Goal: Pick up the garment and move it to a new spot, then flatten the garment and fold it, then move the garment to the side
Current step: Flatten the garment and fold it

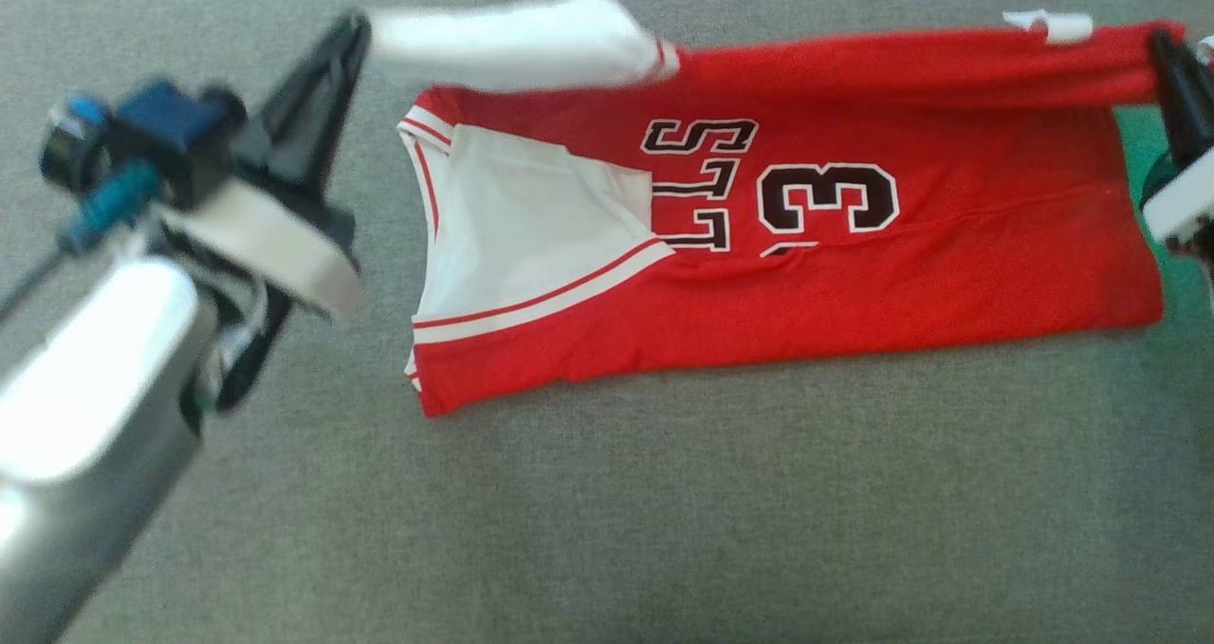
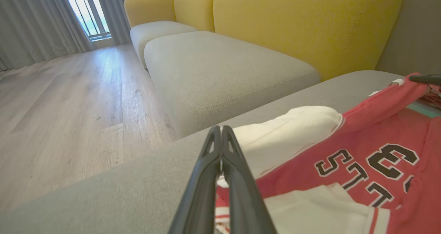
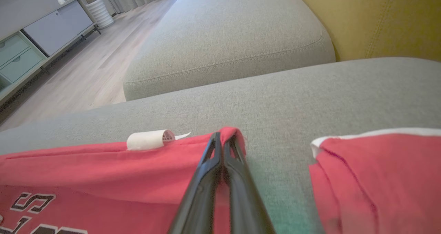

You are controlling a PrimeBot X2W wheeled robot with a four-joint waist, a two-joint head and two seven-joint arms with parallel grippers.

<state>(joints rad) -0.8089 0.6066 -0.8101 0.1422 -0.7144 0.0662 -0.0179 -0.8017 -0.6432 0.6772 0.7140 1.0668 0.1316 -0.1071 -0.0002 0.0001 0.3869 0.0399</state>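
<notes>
The garment is a red jersey with black numbers and white trim, lying folded lengthwise on the grey sofa cushion. Its far edge is lifted off the cushion between both grippers. My left gripper is shut on the white shoulder end at the upper left. In the left wrist view, that gripper has cloth pinched low between its fingers, with the garment spreading to the right. My right gripper is shut on the hem corner at the upper right. The right wrist view shows red fabric wrapped over that gripper's tips.
A white label sticks up from the raised hem. A separate red cloth with white trim lies right of my right gripper. Another grey cushion, the yellow backrest, wooden floor and a cabinet surround the cushion.
</notes>
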